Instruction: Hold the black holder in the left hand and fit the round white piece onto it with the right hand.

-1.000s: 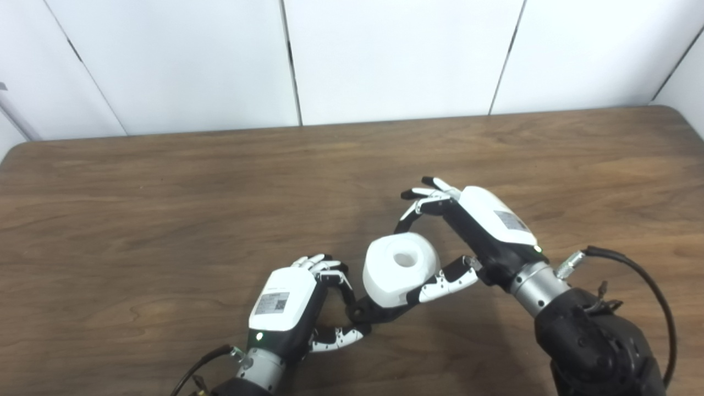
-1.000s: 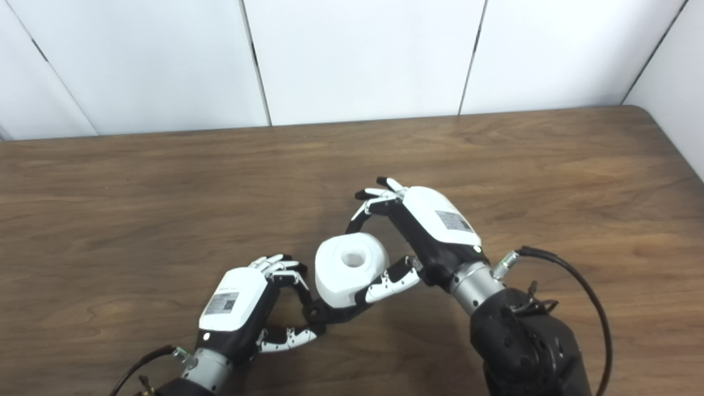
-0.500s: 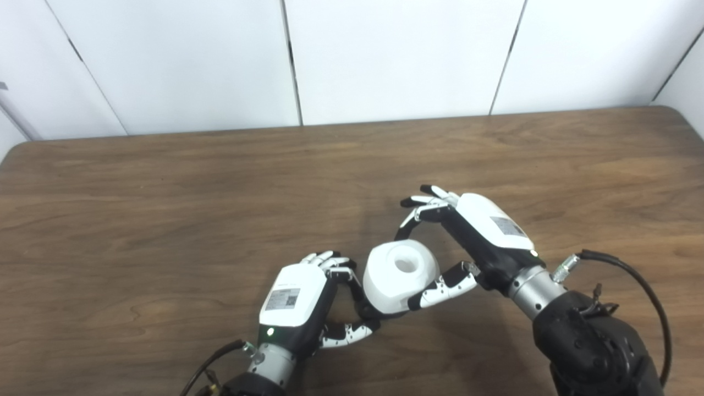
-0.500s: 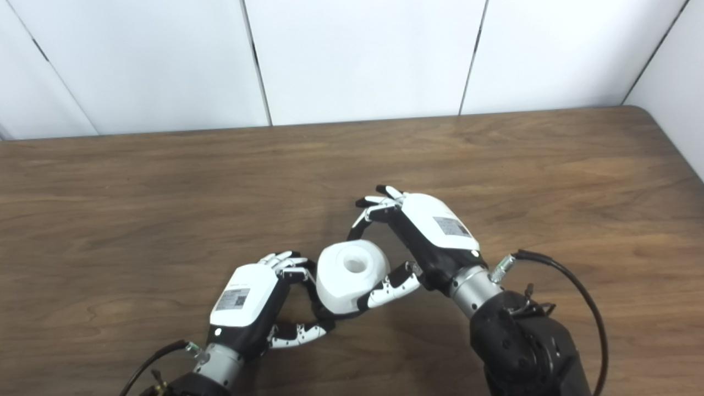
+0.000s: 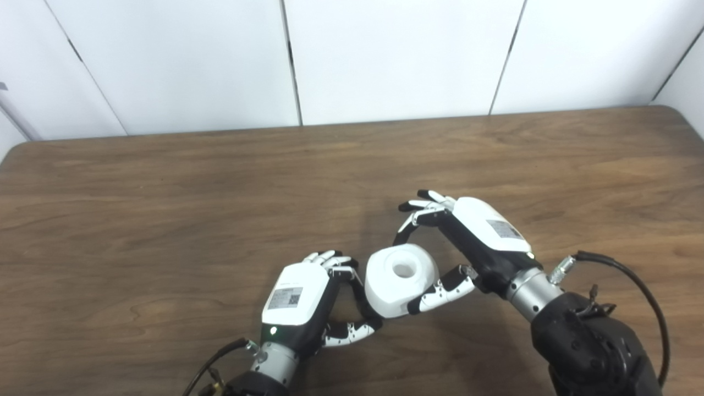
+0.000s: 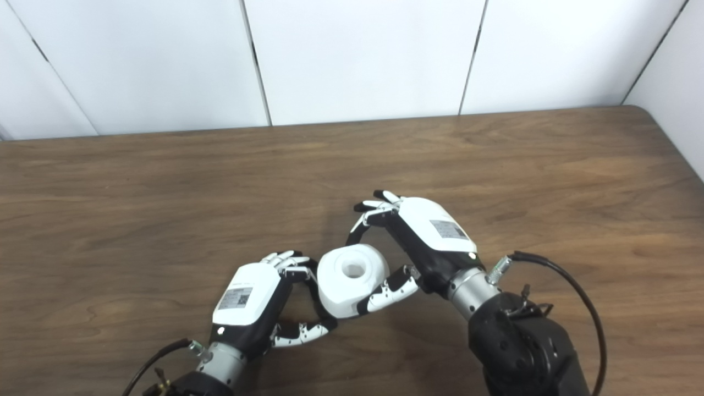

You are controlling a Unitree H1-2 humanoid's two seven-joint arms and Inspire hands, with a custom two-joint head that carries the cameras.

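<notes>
The round white piece [image 5: 401, 280], its center hole facing up, sits pinched between the right hand [image 5: 467, 242] at its 3 o'clock and the left hand [image 5: 308, 300] at 9 o'clock, whose fingers curl around a mostly hidden black holder [image 5: 367, 309] beneath it. A brown wooden table [image 5: 165, 209] meets white wall panels [image 5: 385, 55] at 12 o'clock.

- A brown wooden table [image 5: 165, 209] with a streaked grain fills most of both views; its far corners are rounded
- Behind it stands a white panelled wall [image 5: 396, 55], split by dark narrow seams
- At the far right a second white wall [image 6: 676, 82] meets the first at a corner
- The light is even and soft; its source cannot be made out, perhaps overhead
</notes>
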